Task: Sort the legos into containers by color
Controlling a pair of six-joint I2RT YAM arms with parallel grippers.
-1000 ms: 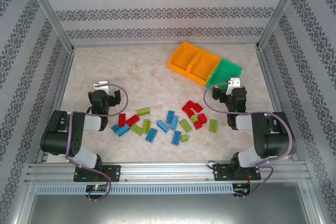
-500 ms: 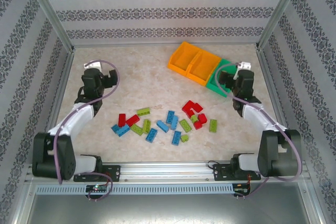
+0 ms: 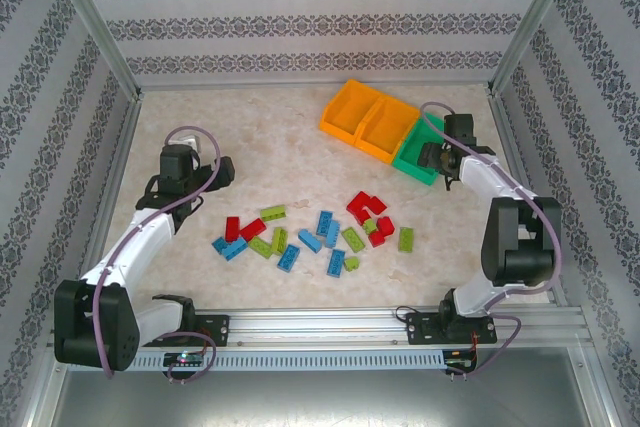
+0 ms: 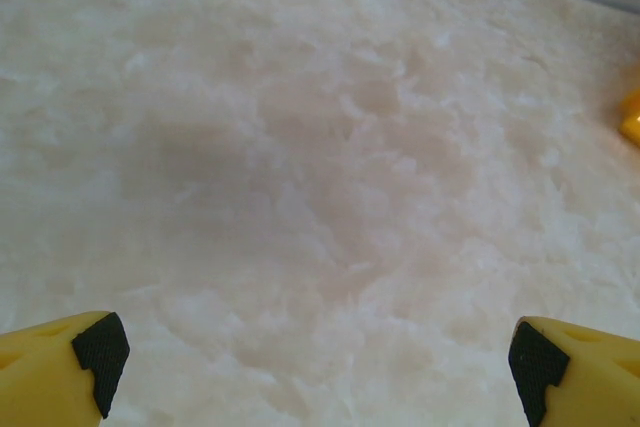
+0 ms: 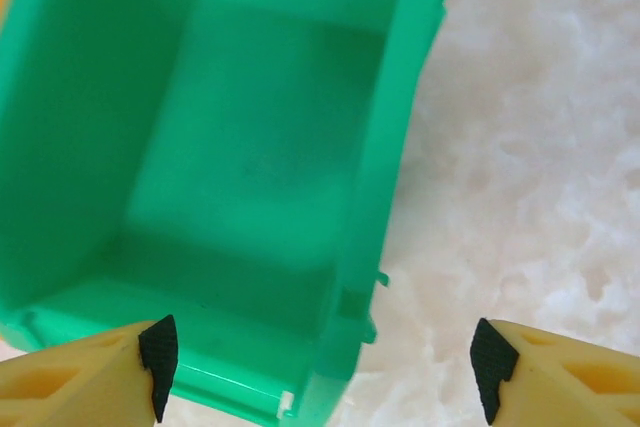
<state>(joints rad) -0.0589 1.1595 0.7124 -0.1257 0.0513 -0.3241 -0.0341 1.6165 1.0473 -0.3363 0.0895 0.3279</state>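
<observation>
Top external view, from the left: a silver aluminium frame rail (image 3: 118, 162) and patterned wall panels bound the pale marbled worktop (image 3: 270, 137). The left and far stretches of the worktop are bare and give the widest room for moving. The left gripper (image 3: 222, 169) hangs over that bare stretch, well apart from every task item. In the left wrist view its yellow, black-tipped fingers (image 4: 98, 355) are spread wide with only worktop between them.

Toward the middle lie the small studded plastic bricks (image 3: 309, 240) in red, blue and lime green. All are loose on the worktop, in a band running from near left to centre right. I count about seven red, seven blue and seven lime green. Several touch or overlap, so the tally is approximate. A strip of bare worktop separates the bricks from the containers.

At the far right, three open-top rectangular plastic bins are joined in a slanting row. Two are orange bins (image 3: 350, 112) and the rightmost is one green bin (image 3: 420, 142).

The right gripper (image 3: 440, 161) sits over the green bin's right side. In the right wrist view its jaws are parted and clamp nothing. One fingertip is above the bin's near edge, the other is over the worktop, and the bin's side wall is between them. A narrow lane of worktop runs on to the right-hand rail.
</observation>
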